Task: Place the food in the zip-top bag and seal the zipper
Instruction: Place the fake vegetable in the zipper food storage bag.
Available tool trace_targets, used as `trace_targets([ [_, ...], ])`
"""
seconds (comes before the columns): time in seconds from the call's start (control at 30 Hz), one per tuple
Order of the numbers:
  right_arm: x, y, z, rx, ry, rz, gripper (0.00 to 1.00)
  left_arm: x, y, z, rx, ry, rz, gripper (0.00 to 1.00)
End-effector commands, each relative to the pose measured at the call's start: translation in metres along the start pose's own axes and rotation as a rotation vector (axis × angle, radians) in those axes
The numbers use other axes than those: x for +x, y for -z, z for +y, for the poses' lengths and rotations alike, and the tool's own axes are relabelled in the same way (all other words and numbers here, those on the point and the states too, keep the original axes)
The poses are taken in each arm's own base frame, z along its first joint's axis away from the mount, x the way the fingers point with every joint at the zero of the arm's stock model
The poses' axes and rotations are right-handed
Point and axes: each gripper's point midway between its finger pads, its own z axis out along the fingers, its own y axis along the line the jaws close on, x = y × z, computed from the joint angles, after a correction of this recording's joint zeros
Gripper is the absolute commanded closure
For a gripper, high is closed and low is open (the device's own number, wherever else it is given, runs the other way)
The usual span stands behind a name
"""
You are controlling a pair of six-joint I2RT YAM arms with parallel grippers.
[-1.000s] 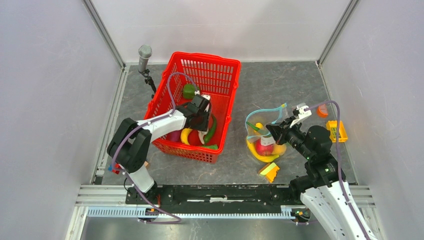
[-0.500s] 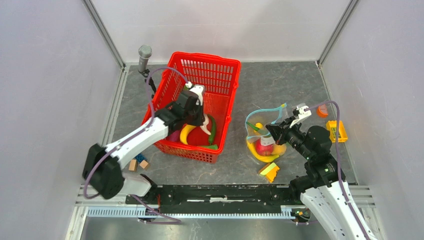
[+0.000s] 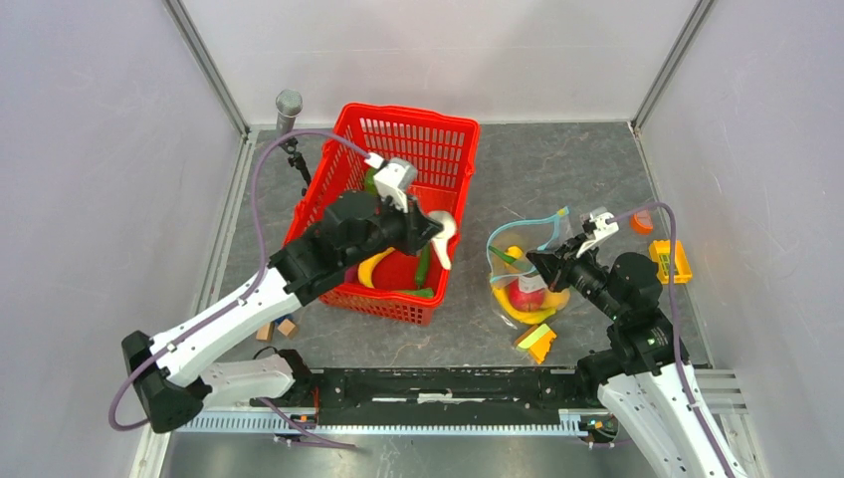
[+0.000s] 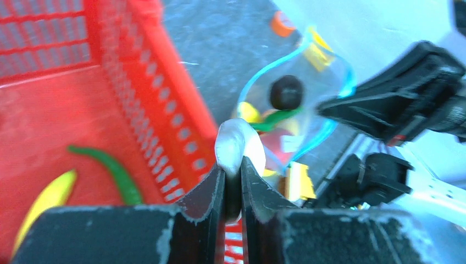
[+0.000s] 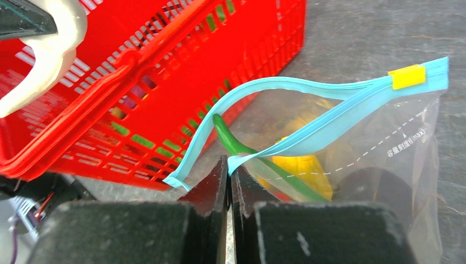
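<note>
we see left gripper (image 4: 233, 173) clamped on white mushroom (image 4: 237, 146), above right rim of red basket (image 3: 418, 129). right gripper (image 5: 228, 170) pinching zipper (image 5: 308, 85) of zip-top bag (image 5: 384, 165), mouth gaping. bag sits just right of basket, banana (image 5: 299, 165) and green pepper (image 5: 242, 148) inside.

Basket (image 3: 418, 139): red glossy plastic lattice. Bag (image 5: 384, 148): clear crinkly film. Tabletop (image 3: 557, 169): grey, matt, mottled. Mushroom (image 4: 233, 144): white, smooth, probably plastic; blurred.

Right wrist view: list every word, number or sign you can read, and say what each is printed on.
"(max)": printed in white on the clear side of the zip-top bag.
The characters just before "(max)": too small to read with certainty.
Nothing else in this view carries readable text.
</note>
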Motion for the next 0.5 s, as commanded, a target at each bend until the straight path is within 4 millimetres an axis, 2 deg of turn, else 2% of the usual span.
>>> trace_targets([
  [0.0, -0.036, 0.013, 0.037, -0.149, 0.041, -0.071, 0.93, -0.036, -0.016, -0.058, 0.122, -0.059, -0.112, 0.84],
  [0.07, -0.042, 0.018, 0.041, -0.16, 0.06, -0.08, 0.93, -0.036, -0.029, -0.073, 0.144, -0.086, -0.104, 0.84],
  [0.2, -0.05, 0.027, 0.046, -0.163, 0.089, -0.096, 0.93, -0.023, -0.053, -0.095, 0.16, -0.14, -0.054, 0.84],
  [0.47, -0.054, 0.034, 0.054, -0.195, 0.107, -0.112, 0.93, 0.008, -0.087, -0.096, 0.101, -0.219, 0.025, 0.83],
])
